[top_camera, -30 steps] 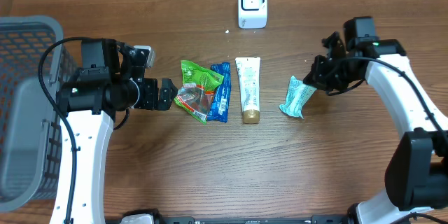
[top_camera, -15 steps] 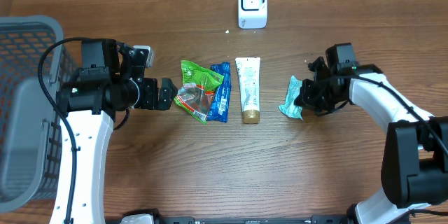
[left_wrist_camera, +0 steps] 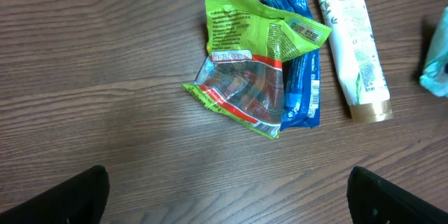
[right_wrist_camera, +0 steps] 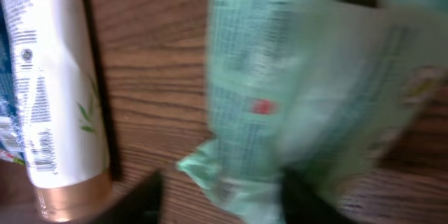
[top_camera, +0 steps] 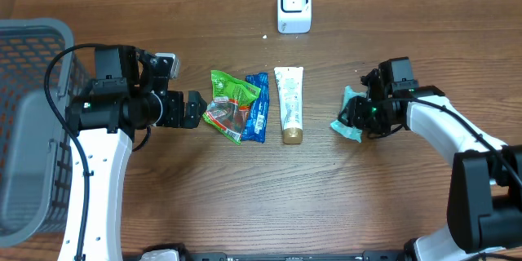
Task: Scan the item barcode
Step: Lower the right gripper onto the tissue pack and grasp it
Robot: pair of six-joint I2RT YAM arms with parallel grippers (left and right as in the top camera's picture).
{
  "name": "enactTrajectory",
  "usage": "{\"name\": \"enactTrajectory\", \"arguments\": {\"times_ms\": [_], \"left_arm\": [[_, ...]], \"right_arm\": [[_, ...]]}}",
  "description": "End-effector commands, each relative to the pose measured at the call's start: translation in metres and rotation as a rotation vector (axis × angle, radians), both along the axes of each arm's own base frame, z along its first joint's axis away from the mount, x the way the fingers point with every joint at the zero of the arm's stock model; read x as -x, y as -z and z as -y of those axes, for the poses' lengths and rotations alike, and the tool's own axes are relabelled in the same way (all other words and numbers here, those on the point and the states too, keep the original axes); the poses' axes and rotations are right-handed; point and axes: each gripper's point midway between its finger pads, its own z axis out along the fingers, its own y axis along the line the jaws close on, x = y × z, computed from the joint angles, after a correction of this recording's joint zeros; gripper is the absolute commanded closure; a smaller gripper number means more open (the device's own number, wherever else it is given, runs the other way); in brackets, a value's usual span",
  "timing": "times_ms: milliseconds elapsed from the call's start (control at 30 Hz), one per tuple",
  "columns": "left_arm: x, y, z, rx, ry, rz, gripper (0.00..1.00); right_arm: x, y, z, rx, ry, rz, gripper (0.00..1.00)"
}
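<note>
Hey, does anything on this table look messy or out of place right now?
Only the crumpled green snack packet: it lies tilted and overlaps the blue packet beside it, which hides part of that pack. Nothing looks spilled.

Wooden counter (top_camera: 163, 204), on which are laid in a row a green snack packet (top_camera: 231, 104) partly overlapping a blue packet (top_camera: 258, 110), a gold-capped white tube (top_camera: 289, 102) just beside, and a pale green pouch (top_camera: 348, 122) set apart, with a white scanner (top_camera: 294, 4) stood near the far edge.
</note>
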Motion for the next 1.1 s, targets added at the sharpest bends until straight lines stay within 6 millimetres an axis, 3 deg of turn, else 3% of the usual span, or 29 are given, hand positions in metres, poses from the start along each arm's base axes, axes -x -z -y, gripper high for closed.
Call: {"name": "enactTrajectory", "arguments": {"times_ms": [0,133,200,367,467,567,667,833,1067], "left_arm": [[0.0,0.0,0.003,0.016,-0.003,-0.001,0.0],[0.0,0.0,0.003,0.016,-0.003,-0.001,0.01],[0.0,0.0,0.003,0.016,-0.003,-0.001,0.0],[0.0,0.0,0.003,0.016,-0.003,-0.001,0.0],[0.0,0.0,0.003,0.016,-0.003,-0.001,0.0],[0.0,0.0,0.003,0.017,-0.003,-0.001,0.01],[0.0,0.0,0.003,0.016,-0.003,-0.001,0.01],[0.0,0.0,0.003,0.016,-0.003,-0.001,0.01],[0.0,0.0,0.003,0.016,-0.003,-0.001,0.01]], "right_arm": [[0.024,0.043,0.041,0.216,0.052,-0.11,0.21],[0.02,0.033,0.03,0.156,0.029,-0.115,0.18],[0.014,0.017,0.019,0.102,-0.006,-0.113,0.18],[-0.014,-0.042,0.013,0.077,-0.025,-0.067,0.18],[-0.033,-0.078,0.019,0.11,-0.039,-0.006,0.15],[-0.047,-0.098,0.03,0.164,-0.067,0.062,0.11],[-0.057,-0.098,0.046,0.242,-0.105,0.112,0.08],[-0.06,-0.077,0.063,0.278,-0.191,0.098,0.08],[-0.051,-0.039,0.064,0.192,-0.362,0.038,0.12]]}}
